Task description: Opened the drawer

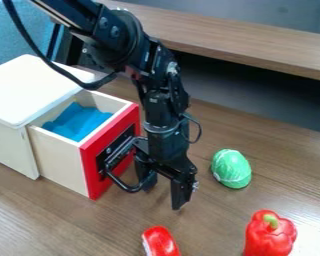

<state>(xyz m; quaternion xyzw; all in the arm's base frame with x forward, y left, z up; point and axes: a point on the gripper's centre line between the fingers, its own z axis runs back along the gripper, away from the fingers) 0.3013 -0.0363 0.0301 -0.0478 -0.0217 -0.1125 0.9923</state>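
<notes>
The black gripper (164, 188) points down in front of the drawer, its two fingers spread apart with a gap between them. Its left finger is close against the black handle (128, 188); whether they touch I cannot tell. The drawer (61, 164), of pale wood with a red front (96, 188), stands partly out of the white-topped cabinet (19, 90). A blue cloth (80, 121) lies inside it. The gripper and wrist cover part of the red front's right side.
A green ball-like object (231, 169) lies right of the gripper. Nearer the front are a red object (161, 242) and a red toy pepper (269, 234). A raised wooden ledge (256, 44) runs behind the table, and a blue chair (16, 35) stands at upper left.
</notes>
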